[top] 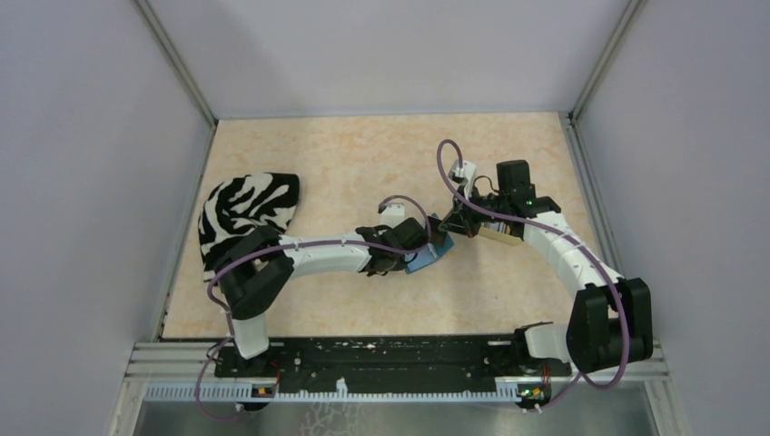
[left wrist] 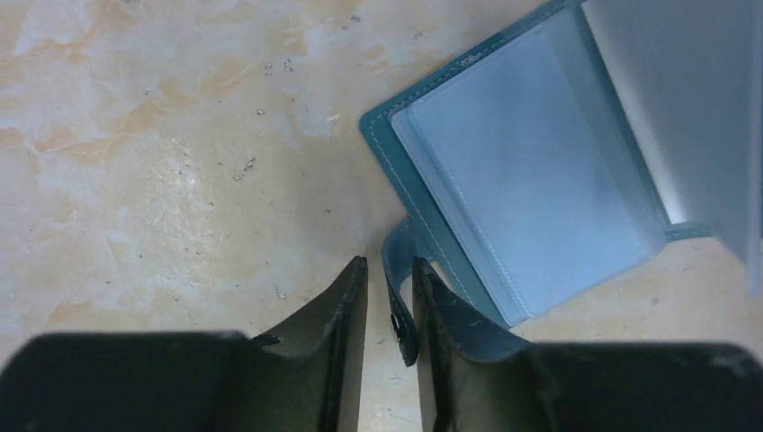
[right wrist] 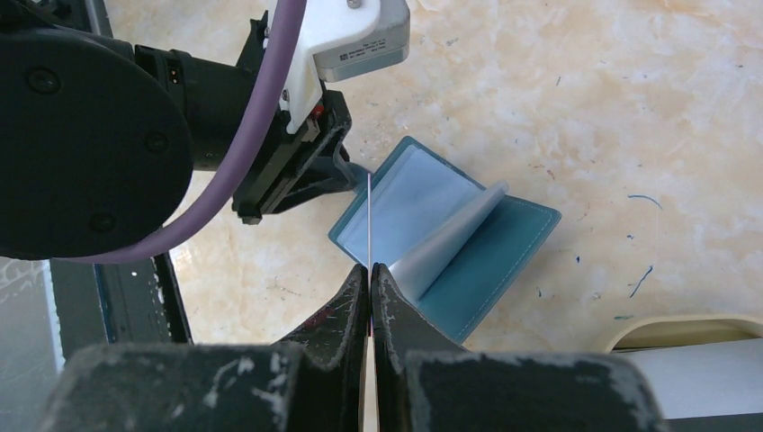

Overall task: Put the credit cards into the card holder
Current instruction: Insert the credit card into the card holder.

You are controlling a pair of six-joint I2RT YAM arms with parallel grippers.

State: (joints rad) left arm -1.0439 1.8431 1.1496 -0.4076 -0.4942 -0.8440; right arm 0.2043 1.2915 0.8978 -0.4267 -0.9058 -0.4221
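The teal-blue card holder (right wrist: 504,243) lies open on the table with its light blue sleeves up; it also shows in the top view (top: 425,260) and the left wrist view (left wrist: 531,171). One clear sleeve (right wrist: 450,234) stands lifted. My right gripper (right wrist: 370,268) is shut on a thin card (right wrist: 370,216), seen edge-on, held upright above the holder. My left gripper (left wrist: 390,263) is low at the holder's corner, jaws a narrow gap apart. The snap tab (left wrist: 399,310) stands between them against the right finger (left wrist: 450,324). More cards (right wrist: 693,378) lie in the beige tray.
The beige oval tray (right wrist: 630,328) sits right of the holder, under the right arm in the top view (top: 501,236). A zebra-striped cloth (top: 245,213) lies at the table's left edge. Grey walls close in three sides of the table.
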